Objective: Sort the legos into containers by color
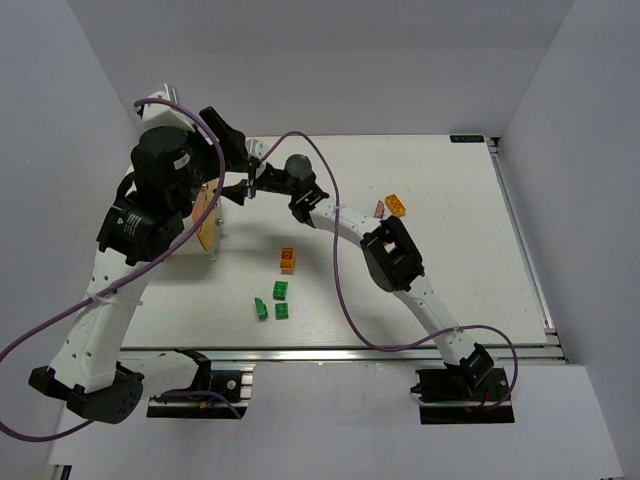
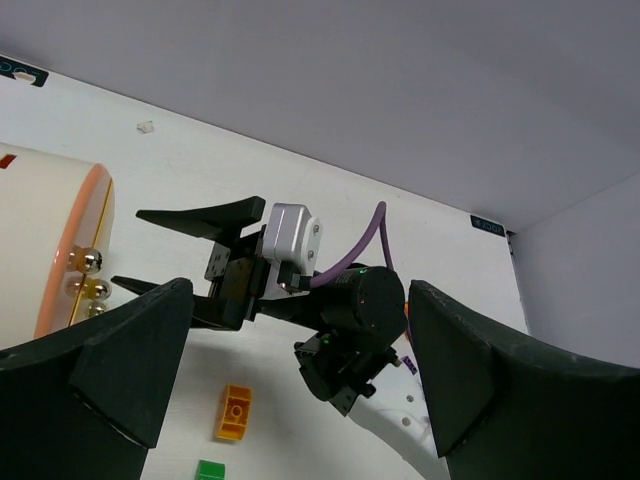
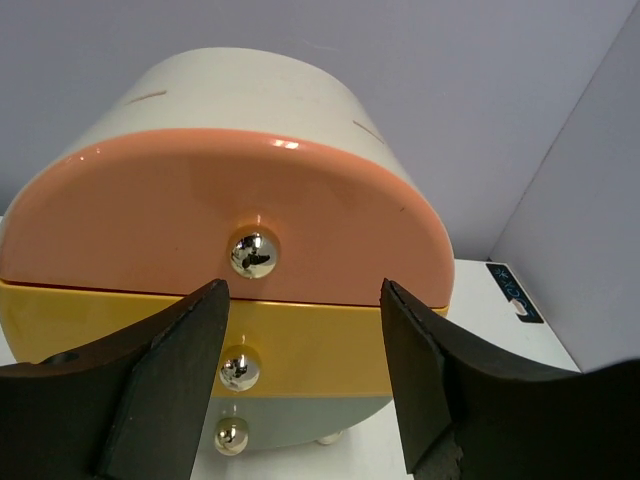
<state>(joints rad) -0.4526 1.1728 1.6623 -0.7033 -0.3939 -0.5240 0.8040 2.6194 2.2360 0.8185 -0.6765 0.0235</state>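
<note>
The container (image 3: 250,210) is a cream drum lying on its side. Its round face is split into a salmon-orange drawer, a yellow drawer (image 3: 320,345) and a grey one, each with a brass knob. My right gripper (image 3: 305,380) is open just in front of the yellow drawer and holds nothing; that drawer's knob (image 3: 240,368) shows beside its left finger. My left gripper (image 2: 300,320) is wide open and empty above the right wrist. On the table lie an orange lego (image 1: 288,260), three green legos (image 1: 281,290), another orange one (image 1: 396,204) and a purple one (image 1: 379,208).
In the top view the left arm covers most of the drum (image 1: 205,222). The right gripper (image 1: 240,190) and left gripper (image 1: 240,150) crowd together at the drum's face. Grey walls close in the table on the left, back and right.
</note>
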